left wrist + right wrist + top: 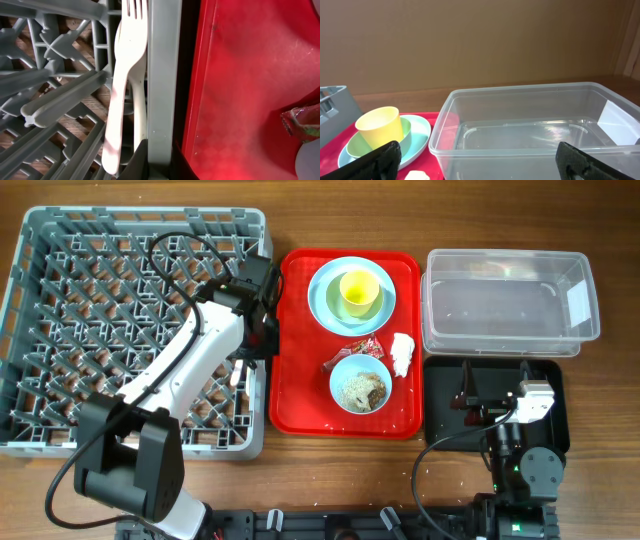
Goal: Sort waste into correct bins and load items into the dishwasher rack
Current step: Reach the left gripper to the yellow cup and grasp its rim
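Observation:
The grey dishwasher rack (100,310) fills the left side. A cream fork (131,45) and a second cream utensil (116,115) lie inside it against its right wall (161,75). My left gripper (262,308) (159,150) sits at that wall, fingers drawn together on either side of its rim. On the red tray (300,380) stand a blue plate (325,305) bearing a mint bowl and a yellow cup (358,290) (379,125), a bowl of brown food scraps (360,385), a red wrapper (363,348) (305,122) and a white tissue (402,352). My right gripper (490,390) (480,160) hangs open and holds nothing.
The clear tub (510,300) (530,130) stands at the back right. The black tray (445,430) lies in front of it, under my right arm. Bare wooden table runs in front of the red tray.

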`<state>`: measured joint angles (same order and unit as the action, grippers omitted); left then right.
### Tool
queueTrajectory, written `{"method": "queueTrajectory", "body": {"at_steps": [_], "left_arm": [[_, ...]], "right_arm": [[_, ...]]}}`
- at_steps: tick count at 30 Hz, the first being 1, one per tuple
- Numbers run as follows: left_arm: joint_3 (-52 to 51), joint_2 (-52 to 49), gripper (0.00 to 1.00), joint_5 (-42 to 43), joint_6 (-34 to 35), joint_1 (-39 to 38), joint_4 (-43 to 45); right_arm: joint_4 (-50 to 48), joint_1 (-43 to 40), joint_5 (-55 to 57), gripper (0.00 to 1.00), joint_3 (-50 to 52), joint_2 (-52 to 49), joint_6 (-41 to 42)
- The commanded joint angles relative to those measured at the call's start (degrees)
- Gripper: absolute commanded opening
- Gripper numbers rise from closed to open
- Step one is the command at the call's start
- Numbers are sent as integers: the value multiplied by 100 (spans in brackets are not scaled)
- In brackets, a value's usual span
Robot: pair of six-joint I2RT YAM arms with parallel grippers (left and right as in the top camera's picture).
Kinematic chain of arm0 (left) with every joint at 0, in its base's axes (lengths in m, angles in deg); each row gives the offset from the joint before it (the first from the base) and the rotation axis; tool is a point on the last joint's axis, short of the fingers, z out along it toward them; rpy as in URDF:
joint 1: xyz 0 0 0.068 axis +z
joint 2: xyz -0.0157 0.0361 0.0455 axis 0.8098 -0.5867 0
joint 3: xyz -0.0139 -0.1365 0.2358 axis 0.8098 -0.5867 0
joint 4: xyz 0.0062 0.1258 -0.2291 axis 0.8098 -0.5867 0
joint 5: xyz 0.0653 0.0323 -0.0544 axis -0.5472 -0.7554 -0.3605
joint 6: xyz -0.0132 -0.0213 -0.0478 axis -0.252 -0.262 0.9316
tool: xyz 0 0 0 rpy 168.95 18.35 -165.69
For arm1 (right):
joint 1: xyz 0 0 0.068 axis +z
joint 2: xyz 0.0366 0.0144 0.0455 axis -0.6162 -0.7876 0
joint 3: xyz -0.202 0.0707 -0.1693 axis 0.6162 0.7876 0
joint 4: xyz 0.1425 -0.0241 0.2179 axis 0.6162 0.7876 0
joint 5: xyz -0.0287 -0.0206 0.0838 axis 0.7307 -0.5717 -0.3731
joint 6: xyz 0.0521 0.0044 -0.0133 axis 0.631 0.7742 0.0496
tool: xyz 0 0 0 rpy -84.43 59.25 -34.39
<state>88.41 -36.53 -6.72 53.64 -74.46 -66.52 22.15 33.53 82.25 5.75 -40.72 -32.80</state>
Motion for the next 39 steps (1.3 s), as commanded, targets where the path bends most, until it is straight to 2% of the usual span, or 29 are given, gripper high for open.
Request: {"method": "queueTrajectory", "body": {"at_steps": [1, 10, 11, 12, 13, 16, 18, 19, 21, 22, 24, 25, 27, 28, 31, 34, 39], "left_arm": [[-50, -52, 4, 181, 402, -13, -186], [-50, -52, 9, 177, 400, -13, -186], [-50, -50, 13, 153, 398, -13, -155], [-39, -48, 23, 7, 396, -7, -125], [13, -46, 25, -216, 396, 4, -140], [595, 181, 26, -417, 400, 2, -186], [1329, 494, 27, -372, 566, 2, -317], [1530, 608, 28, -205, 686, -2, -306], [1696, 881, 49, 643, 708, -4, -22], [1696, 953, 51, 1198, 706, -4, 98], [1692, 916, 40, 1766, 708, -70, 184], [1692, 863, 35, 1843, 748, -151, 238], [1692, 680, 34, 1851, 839, -483, 573], [1692, 581, 27, 1856, 879, -669, 866], [1860, 365, 25, 1856, 1154, -966, 1357], [2524, 63, 24, 1862, 1172, -973, 1139], [2570, -352, 20, 1735, 1104, -1375, 1615]], "right_arm": [[-17, -22, 20, 100, 7, 20, 0], [-17, -22, 20, 100, 7, 20, 0], [-17, -22, 20, 100, 7, 20, 0], [-17, -22, 20, 100, 7, 20, 0], [-17, -22, 20, 100, 7, 20, -2], [-17, -22, 20, 100, 7, 20, 0], [-17, -22, 20, 100, 7, 20, 0], [-17, -22, 20, 100, 7, 20, -2], [-17, -22, 20, 100, 7, 20, 0], [-17, -22, 20, 100, 7, 20, 0], [-17, -22, 20, 100, 7, 20, 0], [-17, -22, 20, 100, 7, 20, 0], [-17, -22, 20, 100, 7, 20, -2], [-17, -22, 20, 100, 7, 20, 0], [-17, -22, 20, 100, 7, 20, 0], [-17, -22, 20, 100, 7, 20, -2], [-17, -22, 20, 100, 7, 20, 0]]}}
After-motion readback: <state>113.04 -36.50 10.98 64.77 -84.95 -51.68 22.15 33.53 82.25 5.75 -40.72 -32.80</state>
